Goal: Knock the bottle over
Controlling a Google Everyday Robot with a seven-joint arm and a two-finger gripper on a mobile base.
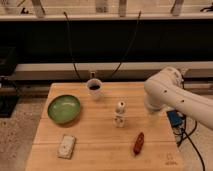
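Single elevated view from beyond the bench's near edge, facing its far edge; gripper hidden behind the arm at the right edge.

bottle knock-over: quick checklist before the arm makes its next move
1. Bottle standing upright near the table's middle: ok.
2. Gap between the arm on the right and the bottle free of other things: ok.
3. Mug with dark contents apart from the bottle, behind and to its left: ok.
4. Brown object lying apart from the bottle, in front and to its right: ok.
5. Gripper lined up with the bottle: cannot tell, only the arm's white links show.
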